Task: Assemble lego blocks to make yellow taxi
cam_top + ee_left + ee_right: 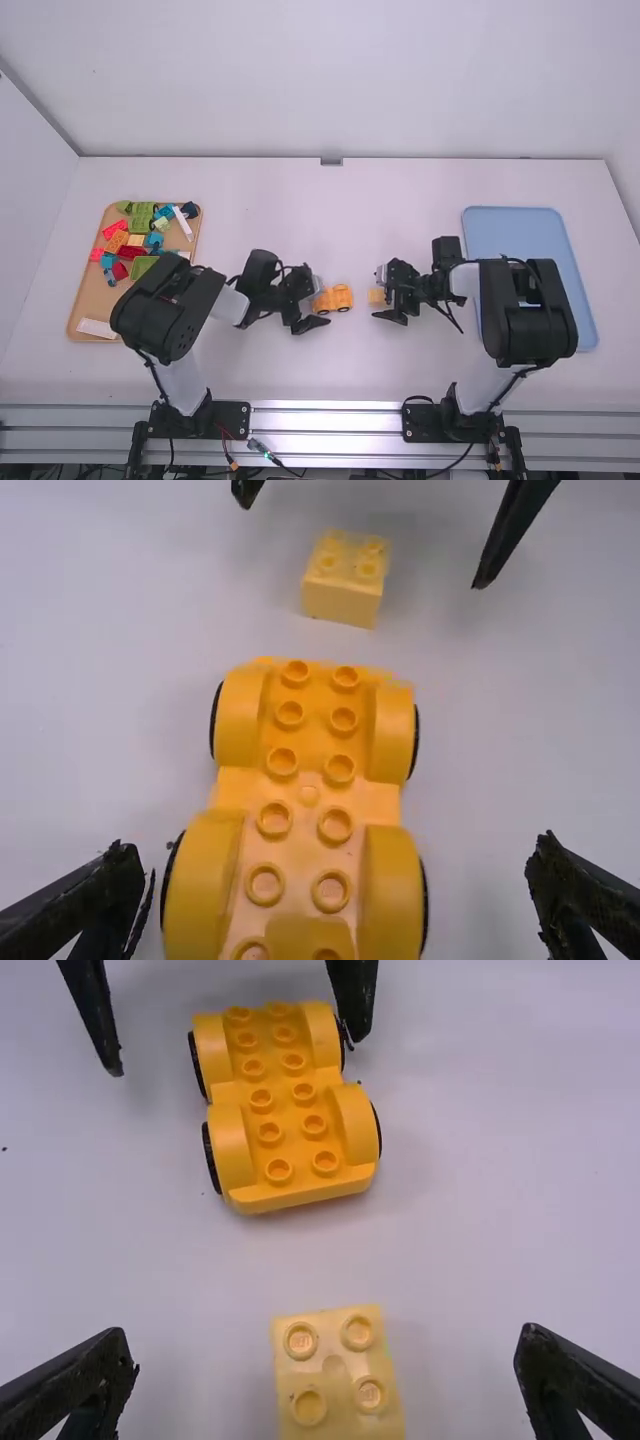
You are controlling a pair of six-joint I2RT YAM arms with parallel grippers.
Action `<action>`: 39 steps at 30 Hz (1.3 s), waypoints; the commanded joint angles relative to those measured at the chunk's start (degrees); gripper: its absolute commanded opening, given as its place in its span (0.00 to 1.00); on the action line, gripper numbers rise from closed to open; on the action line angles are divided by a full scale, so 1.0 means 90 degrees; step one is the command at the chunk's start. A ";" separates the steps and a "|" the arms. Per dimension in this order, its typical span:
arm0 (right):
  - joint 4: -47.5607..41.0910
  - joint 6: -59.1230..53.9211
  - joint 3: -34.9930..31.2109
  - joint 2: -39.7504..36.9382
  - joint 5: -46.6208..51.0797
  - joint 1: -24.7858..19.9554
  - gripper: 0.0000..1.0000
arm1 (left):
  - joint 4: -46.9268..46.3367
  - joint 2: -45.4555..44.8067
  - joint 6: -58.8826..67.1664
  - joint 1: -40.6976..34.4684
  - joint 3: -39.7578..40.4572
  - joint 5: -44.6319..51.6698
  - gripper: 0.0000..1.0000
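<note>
The relation I'm working from is a line across the table: the car base [334, 298] has its long axis running between my two grippers, and the small pale-yellow block [338, 1378] sits just off its right-hand end, apart from it. The block is nearer the right arm — that gripper [328, 1345] stands wide open with the block between its fingers, gripping nothing. The left gripper [338, 865] is spread wide too, a finger off each side of the base's near end, and holds nothing either.

I judge the next step is to close the right gripper on the block, then carry it left onto the base's studs, with the left gripper steadying the wheels. The base could roll along that same axis if pushed before it's held.

Both things rest flat, studs up, on the white surface [345, 220]. Off to the left is a tan tray [91, 290] of mixed bricks [143, 218] — a blue tray [515, 235] lies over to the right. A pale wall [320, 90] rises behind.
</note>
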 commanded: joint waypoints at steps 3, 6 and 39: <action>-0.0085 0.0192 0.0265 0.0549 -0.0066 -0.0002 0.96 | -0.0189 0.0044 0.0257 -0.0019 0.0204 -0.0022 0.99; -0.0282 0.0002 0.0415 0.0692 -0.0141 -0.0002 0.91 | -0.0270 0.0056 0.0389 -0.0019 0.0231 -0.0017 0.99; -0.0413 -0.0036 0.0483 0.0697 -0.0063 -0.0002 0.23 | 0.0573 0.0996 0.0372 0.0029 0.0398 0.0333 0.70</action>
